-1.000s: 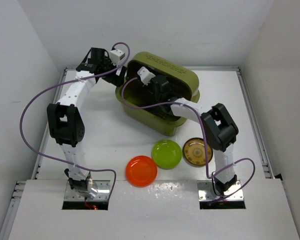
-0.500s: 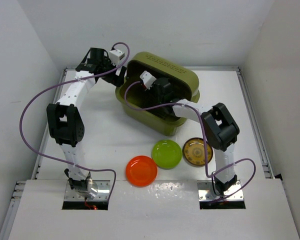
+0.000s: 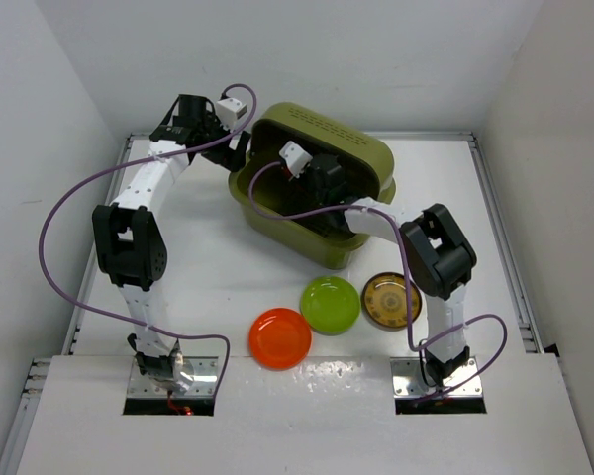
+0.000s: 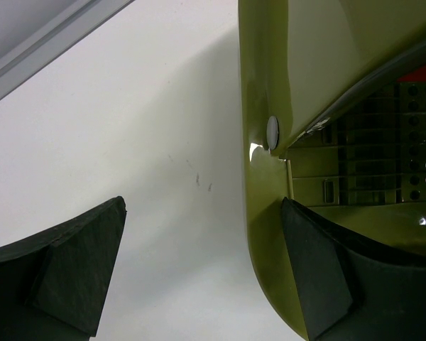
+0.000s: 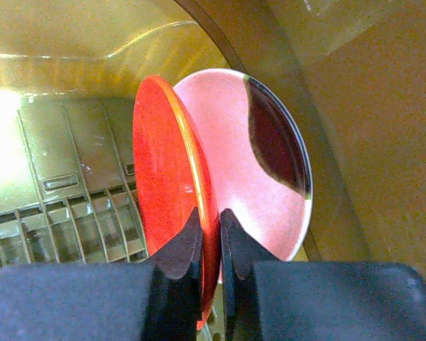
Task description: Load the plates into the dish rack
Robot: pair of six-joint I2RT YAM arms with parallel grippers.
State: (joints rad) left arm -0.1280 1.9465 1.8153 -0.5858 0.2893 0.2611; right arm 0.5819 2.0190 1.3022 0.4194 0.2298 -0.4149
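Note:
The olive-green dish rack (image 3: 361,148) stands at the back of the table. My right gripper (image 3: 322,186) reaches into it, shut on an orange-red plate (image 5: 167,170) held on edge over the slotted floor (image 5: 50,185), close to the back wall; its fingertips (image 5: 211,227) pinch the rim. My left gripper (image 3: 240,148) is open at the rack's left corner, with the rack wall (image 4: 263,85) between its fingers (image 4: 78,270). A second orange-red plate (image 3: 279,337), the lime green plate (image 3: 330,304) and the brown patterned plate (image 3: 391,299) lie flat on the table in front.
White walls enclose the table on the left, back and right. The three loose plates lie in a row between the rack and the arm bases. A purple cable loops beside each arm.
My right gripper has shifted slightly right and deeper into the rack with the orange-red plate. The left arm and the plates on the table have not moved.

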